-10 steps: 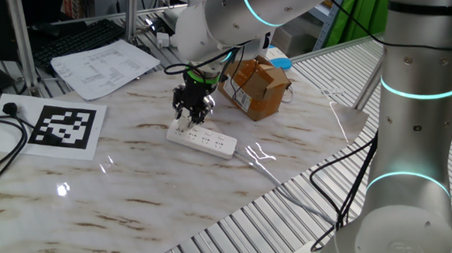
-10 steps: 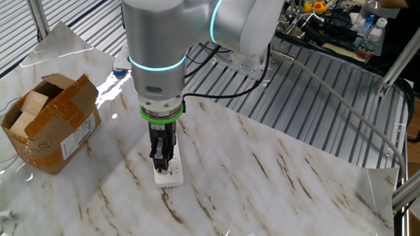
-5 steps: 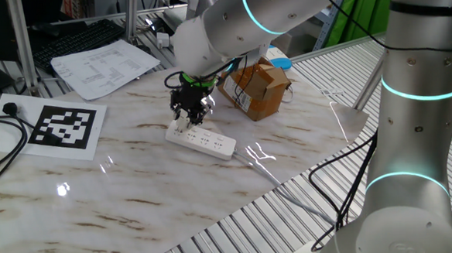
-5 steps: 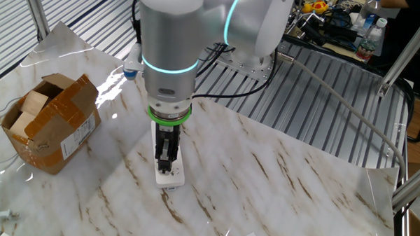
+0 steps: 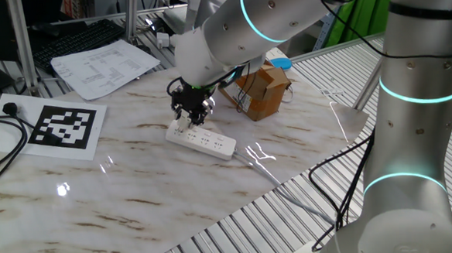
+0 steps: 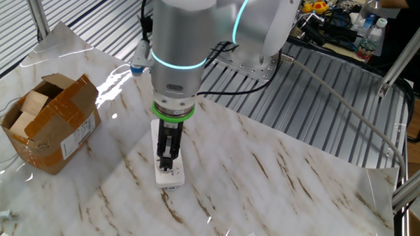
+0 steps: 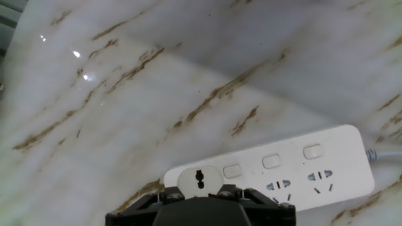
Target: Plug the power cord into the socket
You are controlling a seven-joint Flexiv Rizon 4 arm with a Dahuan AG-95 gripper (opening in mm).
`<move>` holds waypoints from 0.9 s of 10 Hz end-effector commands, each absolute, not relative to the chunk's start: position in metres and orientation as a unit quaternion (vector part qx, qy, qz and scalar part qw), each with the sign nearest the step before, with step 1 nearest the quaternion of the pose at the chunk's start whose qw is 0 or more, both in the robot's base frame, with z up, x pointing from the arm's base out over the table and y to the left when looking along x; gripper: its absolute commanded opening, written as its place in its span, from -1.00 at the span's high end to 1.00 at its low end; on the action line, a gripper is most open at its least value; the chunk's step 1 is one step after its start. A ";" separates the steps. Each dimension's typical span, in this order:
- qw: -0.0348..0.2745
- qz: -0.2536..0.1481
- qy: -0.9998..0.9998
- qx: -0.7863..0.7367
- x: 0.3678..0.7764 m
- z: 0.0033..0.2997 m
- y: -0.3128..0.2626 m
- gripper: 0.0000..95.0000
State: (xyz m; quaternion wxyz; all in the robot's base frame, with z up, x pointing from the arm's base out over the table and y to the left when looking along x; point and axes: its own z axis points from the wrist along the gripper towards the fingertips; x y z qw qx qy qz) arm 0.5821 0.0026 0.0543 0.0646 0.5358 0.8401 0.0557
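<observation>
One hand view alone shows the gripper [image 7: 200, 199] clamped on the white plug [image 7: 200, 182] atop the socket [image 7: 295, 172].

A robotics lab: a silver robot arm [image 5: 410, 93] with glowing teal rings stands at a marble-patterned table [image 5: 136, 185] edged by ribbed metal panels [image 6: 322, 121]. A printed black-and-white marker sheet [image 5: 59, 127] lies on the table, and a workbench [image 6: 332, 15] cluttered with cables, tools and bottles sits behind, beside aluminium framing [image 5: 22, 44].
</observation>
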 end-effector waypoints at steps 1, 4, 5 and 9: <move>0.060 0.055 0.835 0.545 0.584 0.053 0.004 1.00; 0.060 0.056 0.836 0.542 0.584 0.052 0.004 1.00; 0.061 0.054 0.836 0.543 0.584 0.052 0.004 1.00; 0.062 0.056 0.834 0.546 0.585 0.051 0.005 1.00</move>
